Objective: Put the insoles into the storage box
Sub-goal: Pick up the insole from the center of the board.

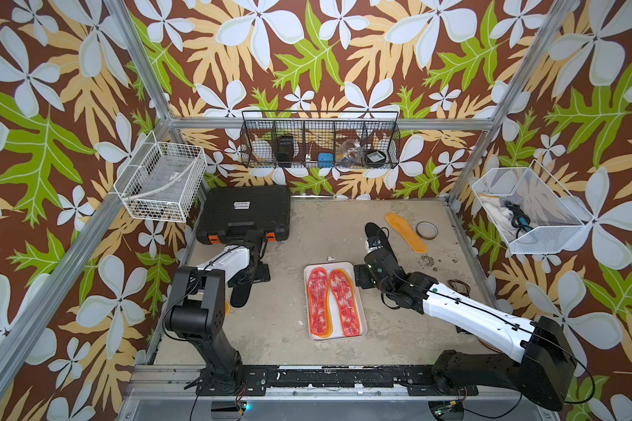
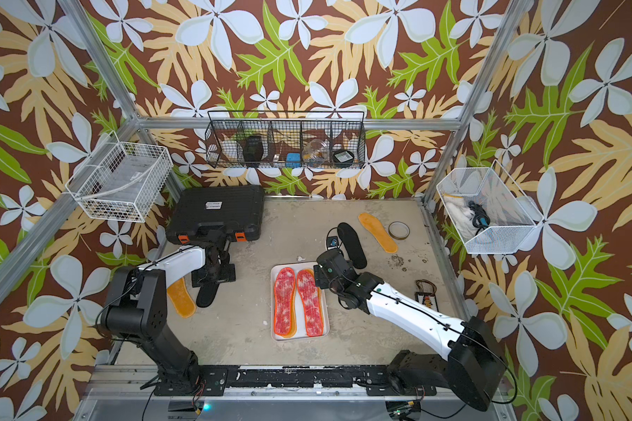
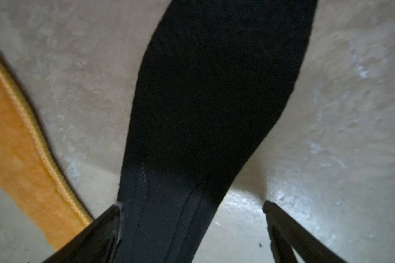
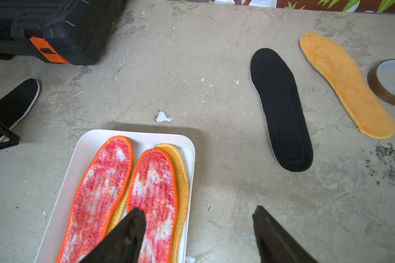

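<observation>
The white storage box [image 1: 362, 310] [image 2: 326, 313] [image 4: 87, 148] lies mid-table. Two red-white insoles [image 1: 319, 300] [image 1: 344, 302] [image 4: 100, 186] rest in it on top of orange-yellow ones [image 4: 180, 173]. My right gripper [image 4: 198, 209] [image 2: 320, 275] hangs open and empty over the box's far right corner. Beyond it a black insole [image 2: 351, 244] [image 4: 281, 109] and an orange-yellow insole [image 1: 405, 227] [image 4: 347, 86] lie on the table. My left gripper [image 3: 191, 205] [image 1: 252, 277] is open and straddles the middle of another black insole [image 3: 214, 91] [image 2: 208, 293]. One of its fingers touches the insole's edge. Beside that one lies an orange-yellow insole [image 3: 14, 148] [image 2: 180, 297].
A black hard case with orange latches [image 1: 245, 211] stands at the back left, just behind my left gripper. A roll of tape [image 1: 427, 230] [image 4: 390, 82] sits at the back right. A small board with wires [image 2: 425, 295] lies near my right arm. Wire baskets [image 1: 159, 182] hang on the walls.
</observation>
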Controlling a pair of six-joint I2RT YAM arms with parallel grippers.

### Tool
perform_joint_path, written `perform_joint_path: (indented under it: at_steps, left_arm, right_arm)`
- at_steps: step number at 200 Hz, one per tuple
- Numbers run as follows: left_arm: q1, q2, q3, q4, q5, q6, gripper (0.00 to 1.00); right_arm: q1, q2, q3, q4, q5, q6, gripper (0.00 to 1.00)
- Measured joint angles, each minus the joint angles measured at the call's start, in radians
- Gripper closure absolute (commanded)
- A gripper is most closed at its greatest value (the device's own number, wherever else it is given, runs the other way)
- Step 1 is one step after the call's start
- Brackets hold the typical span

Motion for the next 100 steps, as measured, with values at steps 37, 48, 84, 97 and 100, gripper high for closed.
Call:
perform_joint_path:
  at_steps: [37, 48, 84, 97, 100]
  left_arm:
    - [0.011, 0.023, 0.016, 0.014, 0.002, 0.033, 0.00]
    - [0.018, 0.023, 0.021, 0.016, -0.002, 0.043, 0.00]
    - [0.042, -0.003, 0.070, 0.010, -0.044, 0.044, 0.00]
    - [0.071, 0.016, 0.087, 0.022, -0.043, 0.044, 0.00]
    - [0.077, 0.026, 0.090, 0.023, -0.041, 0.044, 0.00]
  right_arm:
    - [-0.002, 0.013, 0.010, 0.004, -0.009, -0.017, 0.21]
    - [-0.003, 0.013, 0.014, 0.005, -0.009, -0.026, 0.21]
    - [-0.003, 0.013, 0.015, 0.007, -0.009, -0.030, 0.21]
    - [-0.003, 0.013, 0.015, 0.008, -0.010, -0.030, 0.21]
    - [-0.003, 0.012, 0.014, 0.009, -0.010, -0.030, 0.20]
